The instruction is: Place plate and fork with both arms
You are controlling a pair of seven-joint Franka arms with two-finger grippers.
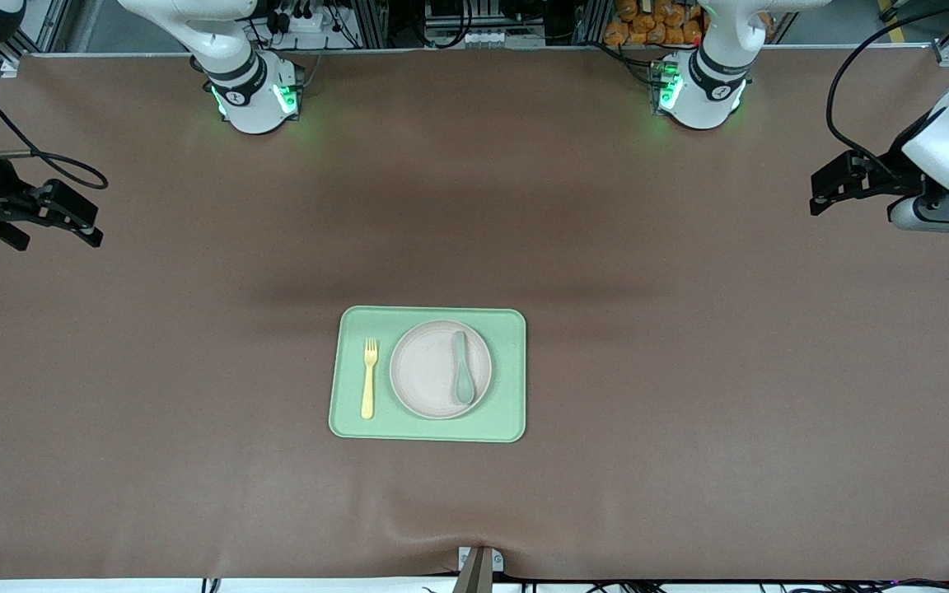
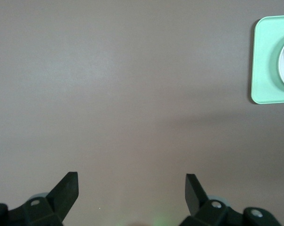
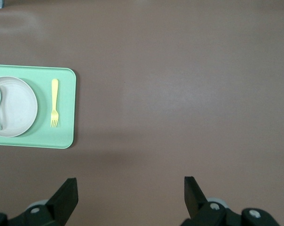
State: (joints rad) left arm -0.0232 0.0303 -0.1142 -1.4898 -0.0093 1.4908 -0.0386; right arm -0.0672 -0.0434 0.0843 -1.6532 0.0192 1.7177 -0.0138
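Both sets of jaws stand spread and empty — the left gripper [image 1: 822,191] and right gripper [image 1: 79,219] each hang over bare worktop [image 1: 689,371] at their own ends. On the tray [image 1: 507,412] lie the plate [image 1: 429,375] — carrying a spoon [image 1: 463,368] — and the fork [image 1: 369,377] beside it, toward the right arm's end.

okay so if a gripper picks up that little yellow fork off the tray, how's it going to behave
The fork looks like thin plastic, so probably very light and fairly stiff. It lies flat on the green tray beside the plate, so fingers may struggle to get under it, and it could slide if nudged. Its slender handle may twist in a pinch.
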